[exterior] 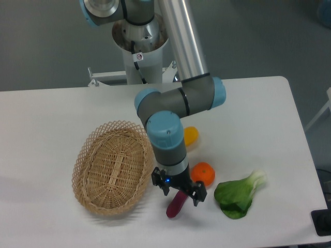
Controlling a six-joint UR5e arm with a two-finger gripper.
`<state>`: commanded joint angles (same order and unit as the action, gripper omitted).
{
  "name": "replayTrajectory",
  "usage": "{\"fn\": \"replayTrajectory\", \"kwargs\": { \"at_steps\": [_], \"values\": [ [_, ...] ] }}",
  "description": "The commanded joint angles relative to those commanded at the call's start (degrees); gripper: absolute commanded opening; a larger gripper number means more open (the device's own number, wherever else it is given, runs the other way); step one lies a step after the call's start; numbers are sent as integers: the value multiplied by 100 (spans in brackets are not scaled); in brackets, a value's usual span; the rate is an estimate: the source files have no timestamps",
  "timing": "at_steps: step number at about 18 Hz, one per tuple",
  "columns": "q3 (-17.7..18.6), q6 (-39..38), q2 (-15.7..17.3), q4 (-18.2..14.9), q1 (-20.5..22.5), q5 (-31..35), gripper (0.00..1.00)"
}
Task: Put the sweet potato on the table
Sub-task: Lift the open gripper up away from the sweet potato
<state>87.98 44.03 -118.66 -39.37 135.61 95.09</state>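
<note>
The dark purple sweet potato lies on the white table near the front edge, between the wicker basket and the bok choy. My gripper hangs right above it with its fingers spread wide to either side of the tuber's upper end. The fingers stand clear of the sweet potato and nothing is gripped. The wrist hides part of the tuber's far end.
An oval wicker basket sits just left of the gripper. A round orange is close on the right, a yellow fruit is behind the arm, and a green bok choy lies further right.
</note>
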Motion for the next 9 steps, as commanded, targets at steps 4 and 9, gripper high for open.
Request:
{"fn": "replayTrajectory", "kwargs": {
  "at_steps": [4,9],
  "values": [
    [-211,350,308,-113,395,369,100],
    [-378,1765,791,-1088,949,361,100]
  ]
}}
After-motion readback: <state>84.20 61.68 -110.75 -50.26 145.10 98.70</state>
